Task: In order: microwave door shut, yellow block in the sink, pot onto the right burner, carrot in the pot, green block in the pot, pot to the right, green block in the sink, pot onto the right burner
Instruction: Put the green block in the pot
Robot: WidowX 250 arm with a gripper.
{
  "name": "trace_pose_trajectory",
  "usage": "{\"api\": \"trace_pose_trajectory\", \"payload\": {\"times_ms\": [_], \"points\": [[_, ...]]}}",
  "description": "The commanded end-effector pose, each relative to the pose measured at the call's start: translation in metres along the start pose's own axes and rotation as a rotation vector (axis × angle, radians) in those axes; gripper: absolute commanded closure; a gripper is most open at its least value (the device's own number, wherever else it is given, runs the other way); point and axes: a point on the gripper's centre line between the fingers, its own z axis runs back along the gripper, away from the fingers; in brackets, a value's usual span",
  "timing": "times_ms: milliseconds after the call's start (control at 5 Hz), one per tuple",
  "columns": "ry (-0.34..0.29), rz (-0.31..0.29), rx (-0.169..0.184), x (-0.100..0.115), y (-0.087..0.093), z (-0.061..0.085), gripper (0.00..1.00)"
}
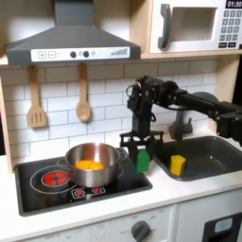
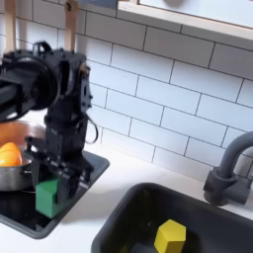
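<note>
The gripper [image 1: 140,149] hangs above the stove's [image 1: 38,189] right edge, its jaws closed on the green block [image 1: 143,162], which is lifted off the surface between the pot [image 1: 92,163] and the sink [image 1: 210,156]. The pot sits on the stove with the carrot [image 1: 90,165] inside. The yellow block [image 2: 170,237] lies in the sink. Above the sink, the microwave door [image 1: 189,25] is shut.

Both exterior views are evenly, softly lit — low-resolution and slightly blurred, with faint shadows.
</note>
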Motion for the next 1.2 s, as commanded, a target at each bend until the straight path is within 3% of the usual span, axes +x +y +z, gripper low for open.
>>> {"api": "trace_pose_trajectory", "payload": {"times_ms": [0,200,400,1000], "points": [[-0.067,0.044,0.038,0.011,0.017,0.054,1.00],[-0.077,0.060,0.045,0.018,0.025,0.058,1.00],[-0.071,0.118,0.079,0.019,0.051,0.054,1.00],[-0.080,0.158,0.143,0.019,0.085,0.029,1.00]]}}
